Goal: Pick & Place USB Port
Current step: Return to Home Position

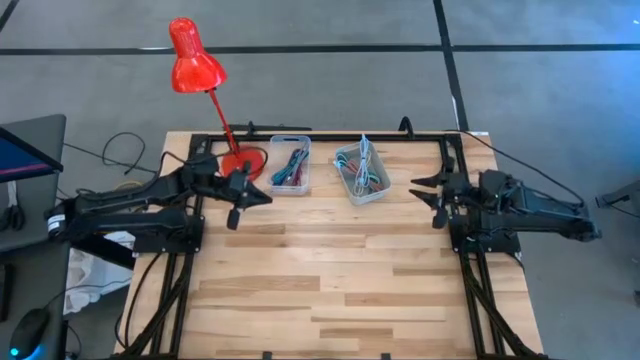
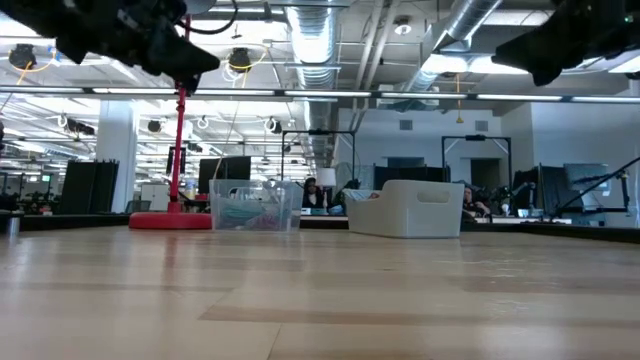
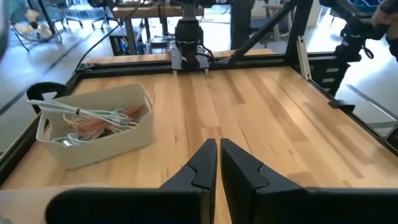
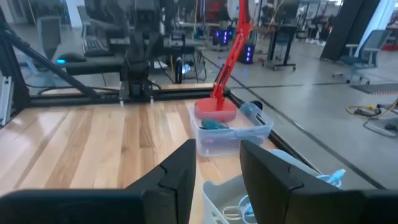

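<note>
Two bins stand side by side near the table's far edge. The clear bin (image 1: 290,166) (image 2: 254,205) (image 4: 231,132) holds red and blue cables. The white bin (image 1: 362,172) (image 2: 405,208) (image 3: 93,132) holds pale and coloured cables (image 3: 93,119). I can pick out a USB plug among them. My left gripper (image 1: 258,196) (image 3: 217,160) hovers shut above the table, just left of the clear bin. My right gripper (image 1: 420,190) (image 4: 217,171) hovers open, to the right of the white bin. Both hang well above the tabletop in the low view.
A red desk lamp (image 1: 195,60) stands with its base (image 1: 244,160) (image 4: 215,109) at the far left, beside the clear bin. A black frame (image 1: 330,137) runs along the far and side edges. Bare wooden tabletop (image 1: 330,270) fills the near half.
</note>
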You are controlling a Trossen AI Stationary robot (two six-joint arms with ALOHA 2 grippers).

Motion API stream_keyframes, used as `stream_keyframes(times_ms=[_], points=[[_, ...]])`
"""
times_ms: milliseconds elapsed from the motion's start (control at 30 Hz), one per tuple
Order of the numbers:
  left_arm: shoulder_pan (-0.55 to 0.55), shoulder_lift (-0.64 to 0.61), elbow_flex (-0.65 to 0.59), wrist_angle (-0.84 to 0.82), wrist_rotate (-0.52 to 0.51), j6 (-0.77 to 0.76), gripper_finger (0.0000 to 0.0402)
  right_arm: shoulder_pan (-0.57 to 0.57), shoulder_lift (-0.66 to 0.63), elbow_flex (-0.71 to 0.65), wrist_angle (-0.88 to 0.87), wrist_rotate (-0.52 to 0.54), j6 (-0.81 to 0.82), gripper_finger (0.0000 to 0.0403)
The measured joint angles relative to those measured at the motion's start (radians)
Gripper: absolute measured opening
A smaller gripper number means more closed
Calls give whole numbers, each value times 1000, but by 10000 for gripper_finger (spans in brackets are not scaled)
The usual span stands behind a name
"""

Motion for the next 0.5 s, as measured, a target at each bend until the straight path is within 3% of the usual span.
stream_keyframes(times_ms=[267, 500], points=[[0, -140, -151, 146, 0, -3, 21, 0, -86, -74, 90, 0, 0, 118], [0, -261, -248, 152, -1, -30, 21, 0, -149, -136, 127, 1, 0, 118]])
